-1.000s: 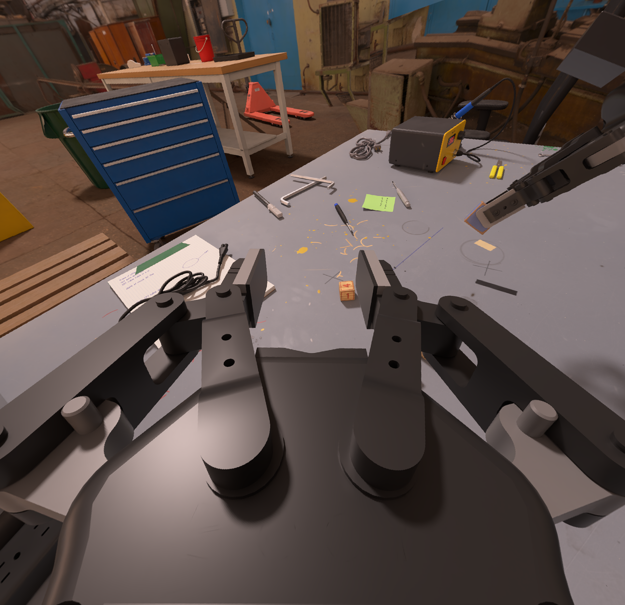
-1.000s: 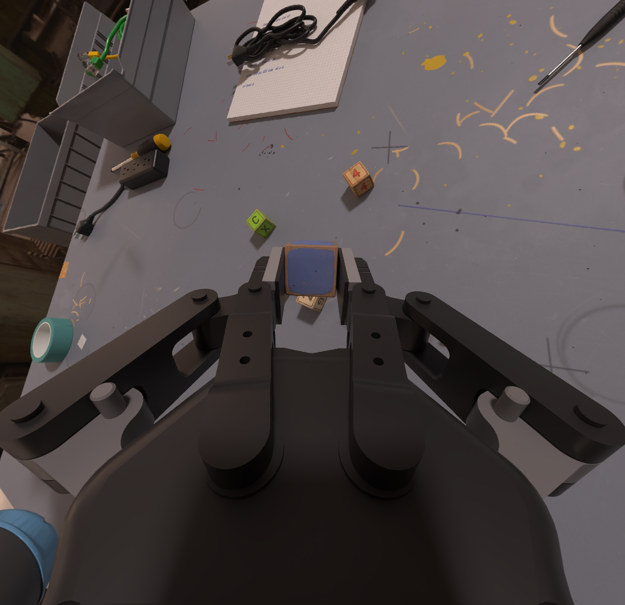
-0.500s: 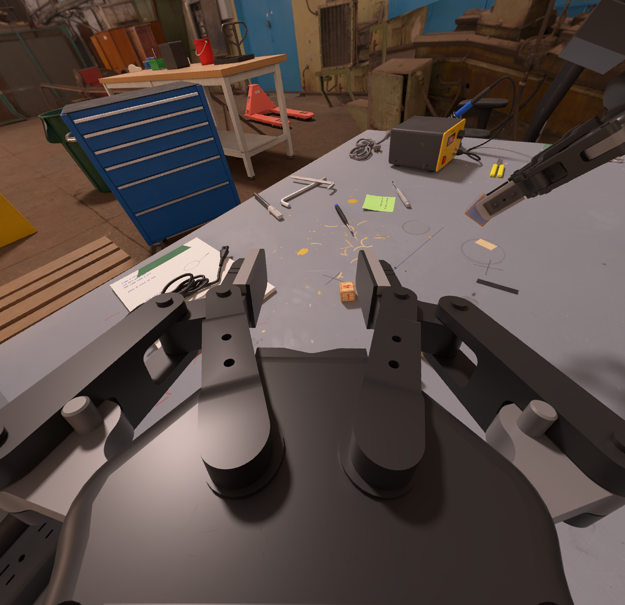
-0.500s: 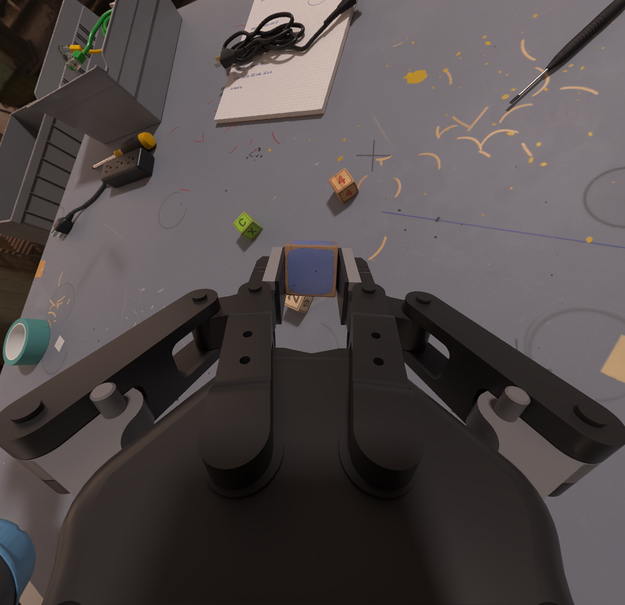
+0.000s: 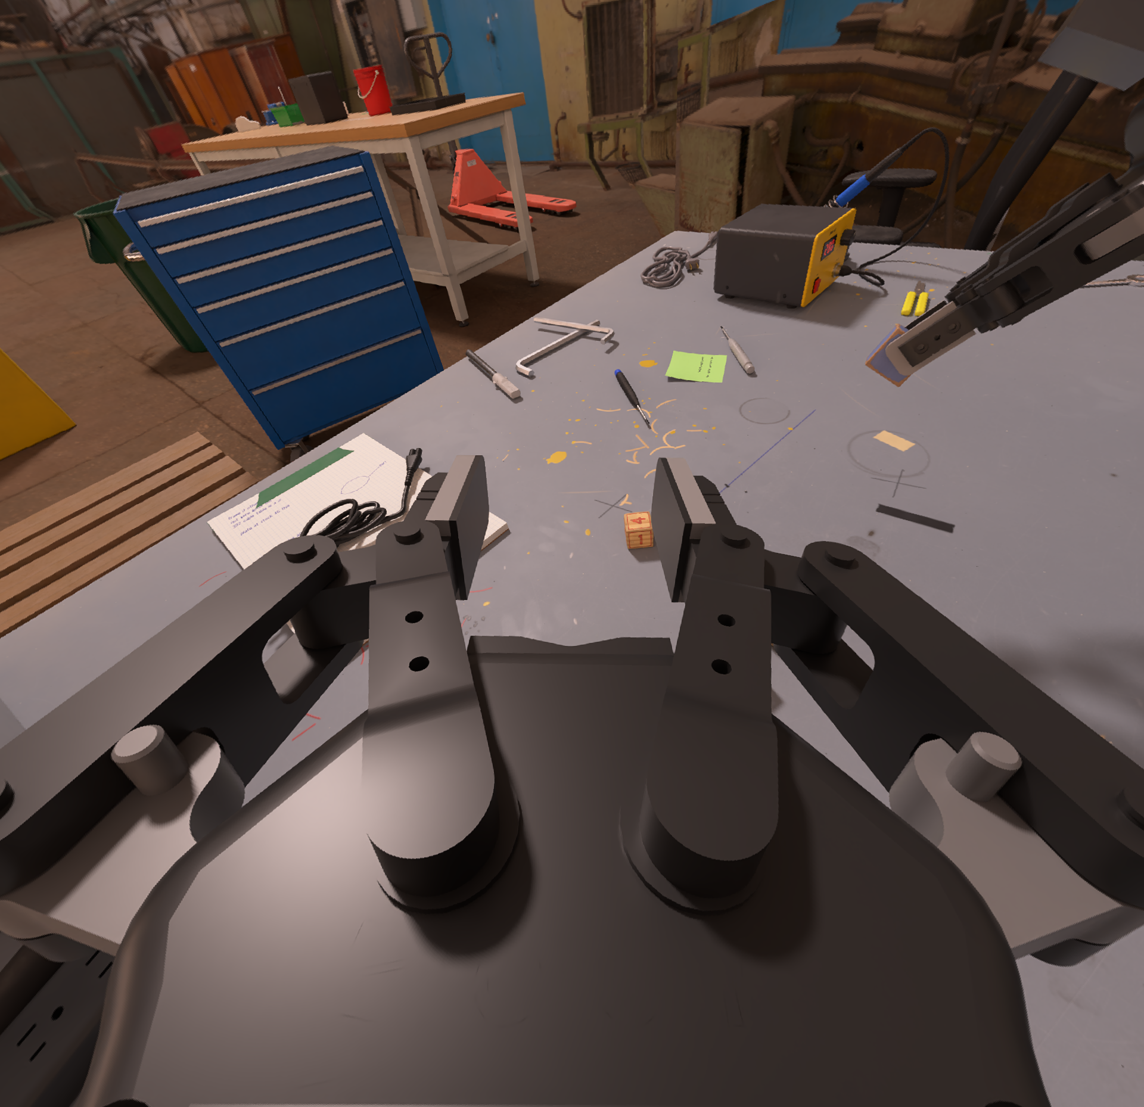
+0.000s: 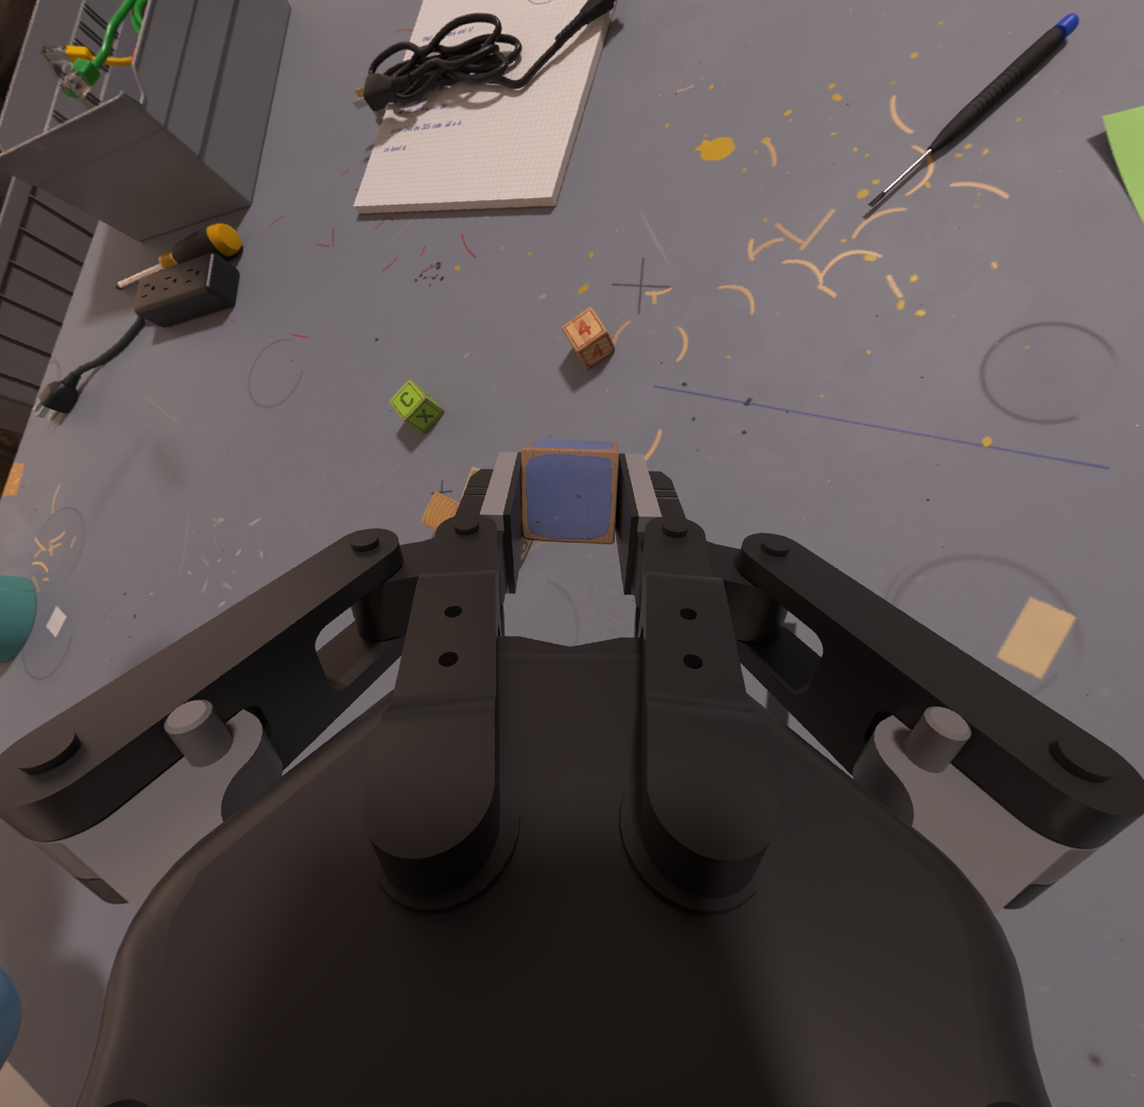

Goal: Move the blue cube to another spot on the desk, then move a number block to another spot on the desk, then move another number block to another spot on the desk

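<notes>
My right gripper (image 6: pixel 569 495) is shut on the blue cube (image 6: pixel 568 492) and holds it above the grey desk (image 6: pixel 805 551); the cube also shows in the left wrist view (image 5: pixel 882 359), held high at the right. A wooden number block with red digits (image 6: pixel 587 337) lies on the desk ahead of it, and shows in the left wrist view (image 5: pixel 637 529). Another wooden block (image 6: pixel 442 508) is mostly hidden behind my right gripper's left finger. A green letter block (image 6: pixel 416 405) lies to the left. My left gripper (image 5: pixel 566 514) is open and empty, above the desk near the number block.
A notepad (image 6: pixel 495 124) with a black cable (image 6: pixel 452 65) lies ahead, grey bins (image 6: pixel 155 105) and a power strip (image 6: pixel 186 285) at the left. A screwdriver (image 6: pixel 972 105), a green note (image 5: pixel 696 366), hex keys (image 5: pixel 566 340) and a soldering station (image 5: pixel 783 260) lie farther off.
My right gripper has carried the blue cube up and to the right across the desk; the blocks below slid left in its view. My left gripper has barely moved.
</notes>
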